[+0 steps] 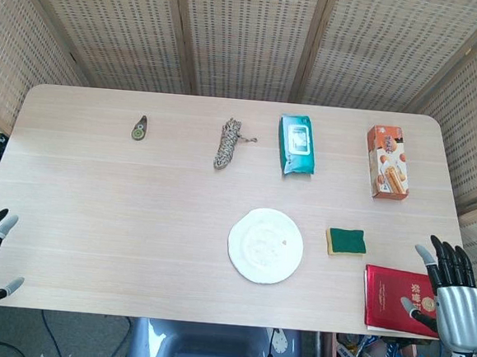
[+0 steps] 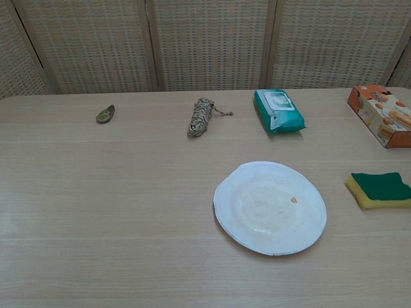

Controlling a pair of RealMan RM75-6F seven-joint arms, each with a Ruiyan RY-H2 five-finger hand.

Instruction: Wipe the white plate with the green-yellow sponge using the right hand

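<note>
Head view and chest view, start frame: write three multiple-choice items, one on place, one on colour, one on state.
1. The sponge lies where relative to the white plate?
A. on it
B. beside it, toward the robot's right
C. behind it

2. The sponge's top face is?
A. green
B. red
C. white

3. The right hand is?
A. gripping the sponge
B. pressing the plate
C. holding nothing, fingers apart

Key: B, bare table separates them; A, green above a yellow layer in the chest view; C, it sits at the table's near right corner over the red booklet.
</note>
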